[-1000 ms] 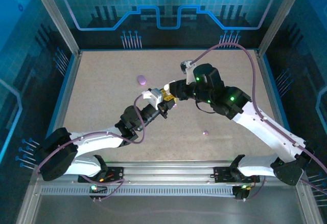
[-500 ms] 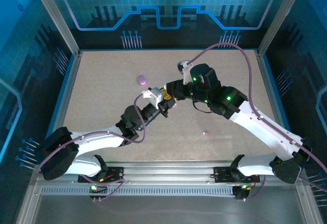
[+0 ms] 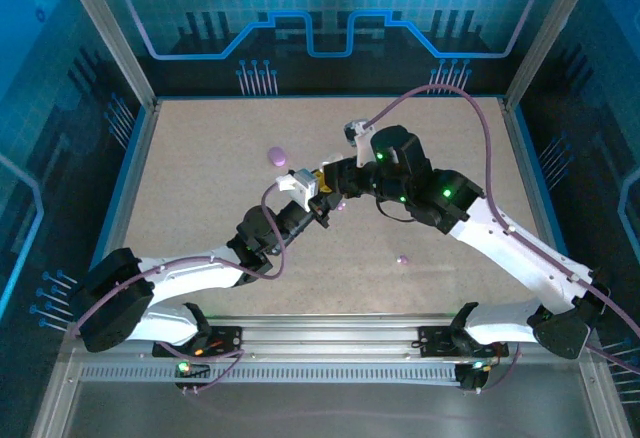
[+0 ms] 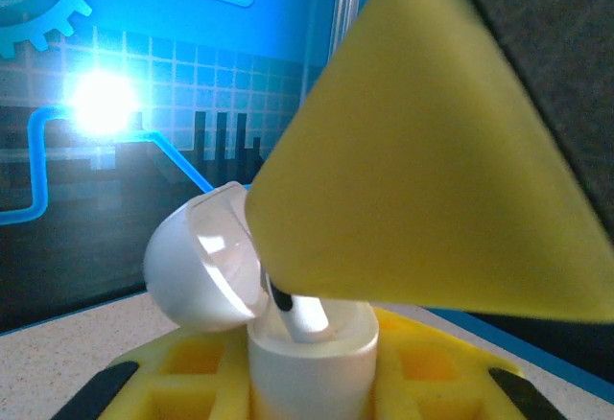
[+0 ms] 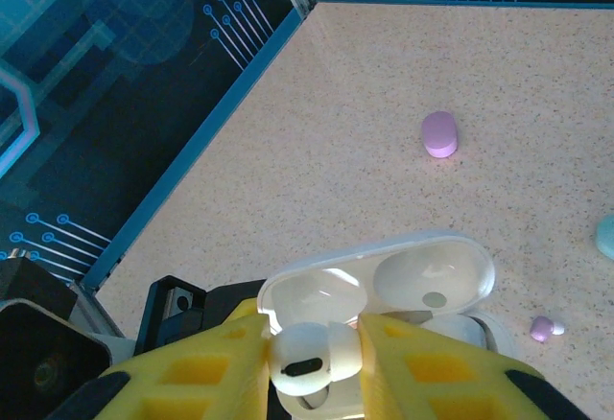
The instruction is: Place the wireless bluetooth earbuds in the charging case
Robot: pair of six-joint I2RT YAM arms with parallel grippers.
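The white charging case (image 4: 312, 367) stands upright with its lid (image 4: 197, 271) flipped open, and my left gripper (image 4: 312, 382) is shut on its body. My right gripper (image 5: 312, 343) is shut on a white earbud (image 5: 312, 361) directly above the case (image 5: 384, 281). The earbud's stem (image 4: 309, 316) reaches down into the case's opening. A yellow finger (image 4: 422, 171) of the right gripper hides the earbud's head in the left wrist view. In the top view both grippers meet at mid-table, left (image 3: 320, 196) and right (image 3: 334, 184). A purple earbud (image 5: 544, 328) lies loose on the table (image 3: 403, 258).
A closed purple case (image 3: 277, 156) lies on the speckled table behind the grippers, also in the right wrist view (image 5: 439, 134). A light blue piece (image 5: 606, 236) sits at that view's right edge. Blue walls and metal posts (image 3: 140, 128) ring the table.
My right arm has shifted a little to the left, bringing its gripper closer over the case. The left arm and the case have stayed put.
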